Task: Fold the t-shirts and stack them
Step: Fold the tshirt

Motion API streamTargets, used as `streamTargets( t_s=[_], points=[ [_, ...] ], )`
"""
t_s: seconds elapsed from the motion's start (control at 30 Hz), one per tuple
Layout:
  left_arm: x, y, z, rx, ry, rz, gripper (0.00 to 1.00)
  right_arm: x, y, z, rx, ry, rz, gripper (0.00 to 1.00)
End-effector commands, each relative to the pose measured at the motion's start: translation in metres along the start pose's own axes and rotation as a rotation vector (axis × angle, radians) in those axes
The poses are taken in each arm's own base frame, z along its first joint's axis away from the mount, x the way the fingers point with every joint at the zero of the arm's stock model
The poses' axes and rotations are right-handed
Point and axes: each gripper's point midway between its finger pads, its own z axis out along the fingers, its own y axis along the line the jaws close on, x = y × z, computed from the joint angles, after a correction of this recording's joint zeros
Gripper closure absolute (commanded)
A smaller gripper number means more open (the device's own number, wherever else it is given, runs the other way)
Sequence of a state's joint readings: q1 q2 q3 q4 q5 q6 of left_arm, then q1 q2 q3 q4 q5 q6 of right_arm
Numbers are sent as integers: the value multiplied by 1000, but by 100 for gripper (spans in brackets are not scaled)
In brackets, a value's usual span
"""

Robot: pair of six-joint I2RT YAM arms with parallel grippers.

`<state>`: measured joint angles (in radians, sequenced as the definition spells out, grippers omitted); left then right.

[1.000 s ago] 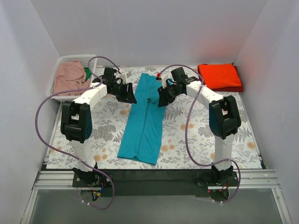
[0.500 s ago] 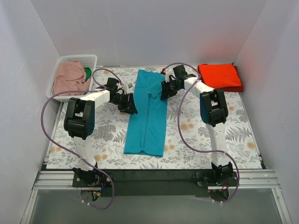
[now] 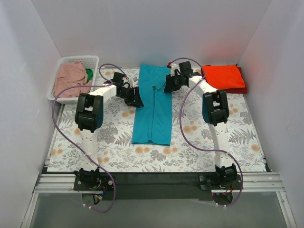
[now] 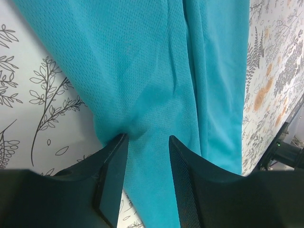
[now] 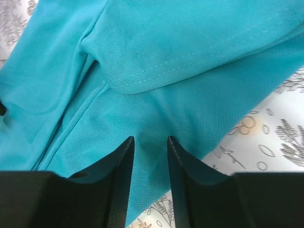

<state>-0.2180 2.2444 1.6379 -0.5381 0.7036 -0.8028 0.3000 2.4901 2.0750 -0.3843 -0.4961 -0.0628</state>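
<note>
The teal-blue t-shirt (image 3: 153, 109) lies as a long narrow folded strip down the middle of the floral cloth. My left gripper (image 3: 137, 97) is at its left edge, about a third of the way down from its far end, part open on a puckered fold of the teal cloth (image 4: 156, 95), which fills the gap between the fingers (image 4: 148, 137). My right gripper (image 3: 168, 85) is at the right edge near the far end, part open on the same shirt (image 5: 156, 57), with cloth between its fingertips (image 5: 150, 138). An orange-red t-shirt (image 3: 224, 78) lies folded at the far right.
A white lattice basket (image 3: 78, 58) at the far left holds a dusty pink shirt (image 3: 71, 78) and a bit of green cloth (image 3: 89, 74). The floral table cloth (image 3: 228, 137) covers the table. White walls close in the left, right and far sides.
The right gripper has moved toward the far wall and pulled the teal t-shirt with it. The strip now lies straighter and farther from the near edge.
</note>
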Motion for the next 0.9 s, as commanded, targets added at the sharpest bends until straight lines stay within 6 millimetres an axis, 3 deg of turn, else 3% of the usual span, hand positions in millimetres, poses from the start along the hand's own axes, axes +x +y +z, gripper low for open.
streamTargets(
  t_s=[0.0, 0.13, 0.2, 0.23, 0.27, 0.33, 0.37, 0.43, 0.47, 0.53, 0.57, 0.6, 0.63, 0.67, 0.73, 0.77, 0.87],
  points=[
    [-4, 5, -6, -40, -15, -3, 60, 2, -24, 4, 81, 3, -17, 55],
    [-13, -17, -26, -10, -57, 21, 56, -20, -14, -16, 86, -36, -53, 47],
    [-17, -31, -41, 25, -74, 60, 51, -31, 2, -38, 71, -57, -84, 43],
    [-21, -44, -61, 61, -102, 94, 48, -33, 10, -48, 52, -63, -98, 41],
    [-16, -56, -72, 117, -92, 120, 45, -39, 25, -70, 44, -75, -146, 37],
    [-11, -65, -96, 133, -123, 228, 38, -38, 42, -94, 26, -77, -197, 31],
    [0, -77, -114, 131, -141, 279, 38, -47, 64, -122, 1, -98, -249, 20],
    [18, -80, -125, 121, -148, 400, 38, -23, 81, -136, -33, -47, -319, 16],
    [38, -84, -134, 108, -159, 432, 37, -16, 99, -152, -44, -26, -345, 15],
    [56, -84, -141, 93, -177, 542, 38, 21, 112, -156, -71, 55, -387, 19],
    [67, -83, -142, 93, -182, 597, 39, 28, 133, -165, -86, 61, -431, 24],
    [88, -87, -145, 109, -185, 644, 39, 41, 143, -167, -100, 85, -452, 26],
    [95, -86, -145, 109, -195, 726, 40, 74, 147, -163, -111, 151, -459, 29],
    [103, -86, -145, 111, -196, 760, 40, 84, 171, -166, -137, 159, -515, 34],
    [124, -87, -142, 134, -187, 827, 41, 126, 182, -162, -156, 241, -556, 37],
    [129, -88, -141, 144, -189, 881, 42, 135, 199, -159, -180, 237, -608, 41],
    [158, -84, -128, 167, -166, 1022, 44, 168, 213, -152, -197, 259, -695, 43]
  ],
)
